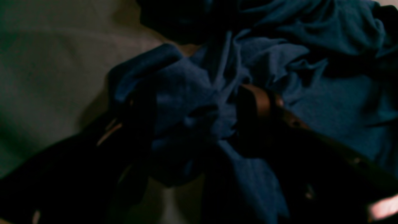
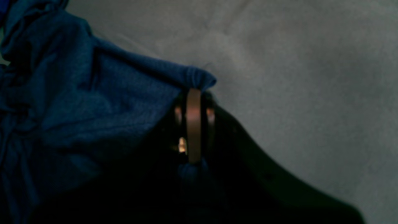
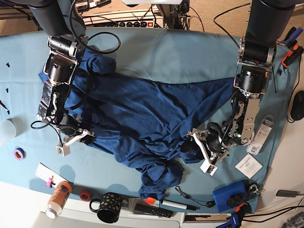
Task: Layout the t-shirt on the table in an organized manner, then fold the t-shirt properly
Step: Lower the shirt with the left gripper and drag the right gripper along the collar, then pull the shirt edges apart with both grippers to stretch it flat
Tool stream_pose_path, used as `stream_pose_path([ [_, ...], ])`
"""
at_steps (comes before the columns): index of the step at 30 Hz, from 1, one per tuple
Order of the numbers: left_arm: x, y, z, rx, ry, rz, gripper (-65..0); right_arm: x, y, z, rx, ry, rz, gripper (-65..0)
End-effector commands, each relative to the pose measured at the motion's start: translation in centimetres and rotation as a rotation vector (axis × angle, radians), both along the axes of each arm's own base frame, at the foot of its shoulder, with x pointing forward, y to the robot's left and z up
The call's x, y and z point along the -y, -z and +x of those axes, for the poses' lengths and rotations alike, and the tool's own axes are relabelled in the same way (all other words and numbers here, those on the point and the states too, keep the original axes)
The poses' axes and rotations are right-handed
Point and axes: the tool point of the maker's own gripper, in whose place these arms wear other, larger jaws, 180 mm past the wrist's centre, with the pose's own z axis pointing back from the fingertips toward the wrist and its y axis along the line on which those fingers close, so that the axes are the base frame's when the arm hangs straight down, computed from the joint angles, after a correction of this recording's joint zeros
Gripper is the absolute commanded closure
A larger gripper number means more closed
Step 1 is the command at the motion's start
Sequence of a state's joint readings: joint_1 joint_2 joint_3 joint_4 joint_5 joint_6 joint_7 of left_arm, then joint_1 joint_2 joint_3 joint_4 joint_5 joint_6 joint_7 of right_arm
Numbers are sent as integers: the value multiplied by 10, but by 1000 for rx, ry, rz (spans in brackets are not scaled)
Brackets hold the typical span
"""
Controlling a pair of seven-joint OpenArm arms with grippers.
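While crumpled across the middle of the bench point(image 3: 156, 52), reaching toward the front edge, shirt point(image 3: 142, 114) lies unfolded. Right tool point(image 2: 194, 93) pinched tight on a bunched corner of shirt point(image 2: 77, 102) near the bench's left side. Left tool point(image 1: 199, 115) spread wide near the right side, with shirt folds point(image 1: 186, 93) bunched between its fingers point(image 1: 258, 102).
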State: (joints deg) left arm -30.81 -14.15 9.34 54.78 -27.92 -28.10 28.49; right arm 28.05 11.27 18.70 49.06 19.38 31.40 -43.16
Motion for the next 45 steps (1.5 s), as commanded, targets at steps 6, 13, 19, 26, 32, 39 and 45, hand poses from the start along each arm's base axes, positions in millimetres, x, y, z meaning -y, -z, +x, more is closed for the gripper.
stream_pose_path([
  [6, 2, -27, 15, 71, -3, -32, -399, 25, -48, 37, 134, 35, -123, 0],
  [13, 2, -27, 15, 71, -3, -32, -399, 41, -103, 73, 232, 99, -189, 0],
  [19, 2, -27, 15, 71, -3, -31, -399, 51, -121, 83, 254, 152, -219, 0],
  [26, 2, -27, 15, 71, 1, -33, -399, 88, -114, 75, 191, 282, -334, 0],
  [32, 2, -25, 13, 66, 0, -32, -399, 118, -117, 67, 170, 368, -390, 0],
  [39, 2, -21, 11, 59, -1, -31, -399, 128, -118, 64, 159, 395, -415, 0],
  [45, -29, -24, 34, 153, -137, 123, -399, 127, -115, 63, 149, 393, -415, 0],
])
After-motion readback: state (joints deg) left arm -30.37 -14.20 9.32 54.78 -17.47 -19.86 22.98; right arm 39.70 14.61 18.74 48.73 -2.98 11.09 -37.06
